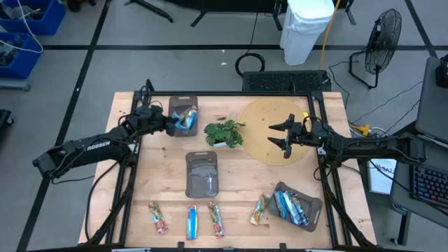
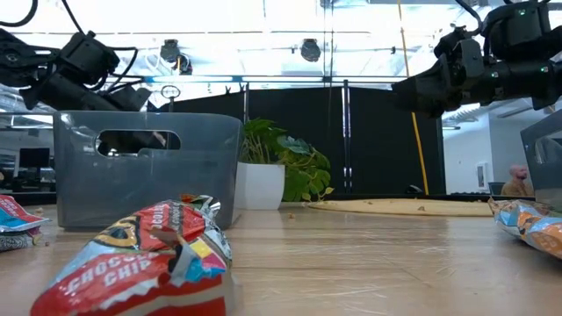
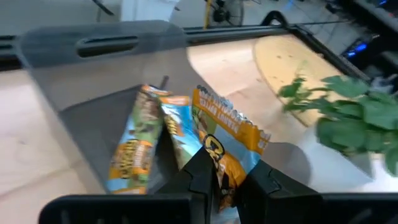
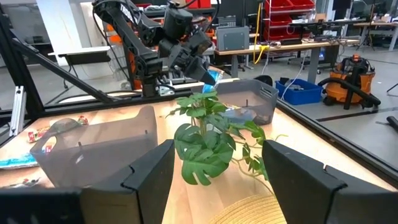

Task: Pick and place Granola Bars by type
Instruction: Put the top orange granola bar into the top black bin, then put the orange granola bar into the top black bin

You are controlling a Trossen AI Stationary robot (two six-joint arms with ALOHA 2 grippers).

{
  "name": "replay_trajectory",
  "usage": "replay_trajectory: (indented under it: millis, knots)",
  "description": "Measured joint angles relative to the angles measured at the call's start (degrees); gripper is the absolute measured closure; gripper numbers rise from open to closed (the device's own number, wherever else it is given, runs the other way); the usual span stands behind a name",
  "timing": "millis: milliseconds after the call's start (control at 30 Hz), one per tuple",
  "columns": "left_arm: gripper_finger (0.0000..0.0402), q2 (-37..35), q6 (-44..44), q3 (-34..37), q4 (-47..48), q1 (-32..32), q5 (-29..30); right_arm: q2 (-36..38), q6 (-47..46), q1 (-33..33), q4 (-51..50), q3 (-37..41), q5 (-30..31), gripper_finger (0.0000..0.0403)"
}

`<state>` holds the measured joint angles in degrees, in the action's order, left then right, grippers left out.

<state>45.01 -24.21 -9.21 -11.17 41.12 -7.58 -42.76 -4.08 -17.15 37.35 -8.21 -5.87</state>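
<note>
My left gripper (image 1: 180,123) reaches over the grey tray (image 1: 183,106) at the far left and is shut on a blue-and-orange granola bar (image 3: 227,140). In that tray lie a green-tan bar (image 3: 134,152) and a blue bar (image 3: 176,127). My right gripper (image 1: 281,135) stands open above the round wooden board (image 1: 276,119), with nothing between its fingers. Several more bars (image 1: 191,222) lie in a row along the near edge. Others fill the tray (image 1: 297,205) at the near right. My left gripper pinches the bar's near end (image 3: 219,171) between its two fingers. The fingers come from the table's left and slant downward, lying along the bar. The bar juts forward past the fingertips over the inside of the tray, its crimped far edge (image 3: 233,121) up. In the right wrist view the bar (image 4: 209,76) shows above the tray's rim.
A small leafy plant (image 1: 224,133) in a white pot stands between the two grippers. An empty grey tray (image 1: 201,173) sits in the table's middle. One bar (image 1: 261,208) leans against the near-right tray. Bare wood lies between the middle tray and the board.
</note>
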Motion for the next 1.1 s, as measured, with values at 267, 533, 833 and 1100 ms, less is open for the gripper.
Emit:
replay_trajectory:
  millis: [267,533,833,1100]
  knots:
    - [0.0317,0.00,-1.62,-0.10,-2.65,-0.02,-1.22,0.00,-0.19,0.00,0.09,0.00,0.07,0.0167]
    - [0.0204,0.00,-1.56,-1.46,-2.46,-0.02,-1.21,0.00,-0.83,0.00,0.11,0.00,0.09,0.0167]
    - [0.0112,0.00,2.10,-7.25,-2.06,-0.02,-3.96,0.00,-0.99,-0.02,0.11,0.00,0.10,0.0167]
    - [0.0095,0.00,5.71,-13.77,2.80,-0.02,-5.55,0.00,-1.29,-0.02,0.11,0.00,0.11,0.0167]
